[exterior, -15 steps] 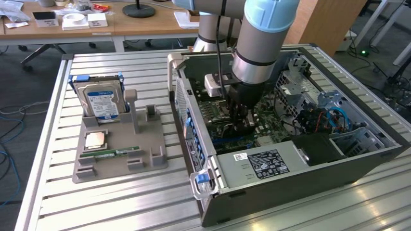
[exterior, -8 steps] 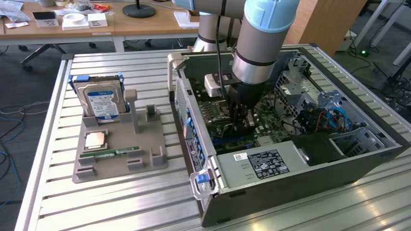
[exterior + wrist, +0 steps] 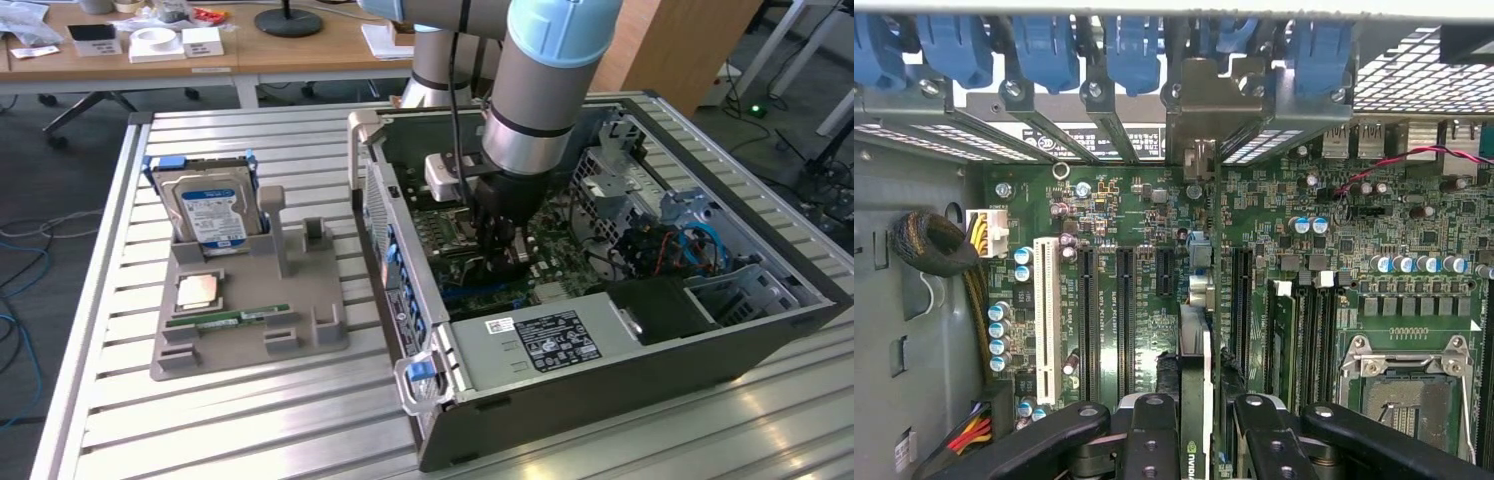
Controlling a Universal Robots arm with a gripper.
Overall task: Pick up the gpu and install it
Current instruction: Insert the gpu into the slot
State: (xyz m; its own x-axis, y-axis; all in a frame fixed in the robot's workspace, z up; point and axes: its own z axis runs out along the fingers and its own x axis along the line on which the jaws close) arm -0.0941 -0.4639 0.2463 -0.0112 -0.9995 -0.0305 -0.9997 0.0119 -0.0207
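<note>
The gripper (image 3: pixel 1206 432), partly closed on the gpu (image 3: pixel 1195 350), holds it edge-on over a motherboard (image 3: pixel 1134 200) slot inside the computer case (image 3: pixel 667 380), bracket at the case's rear edge: picked up, apparently not yet fully seated.

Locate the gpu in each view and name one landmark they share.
Exterior view: mostly hidden beneath the claw, inside the open computer case.
Wrist view: the gpu stands edge-on between the claw's fingers, over the slots.
Shared landmark: the green motherboard.
</note>
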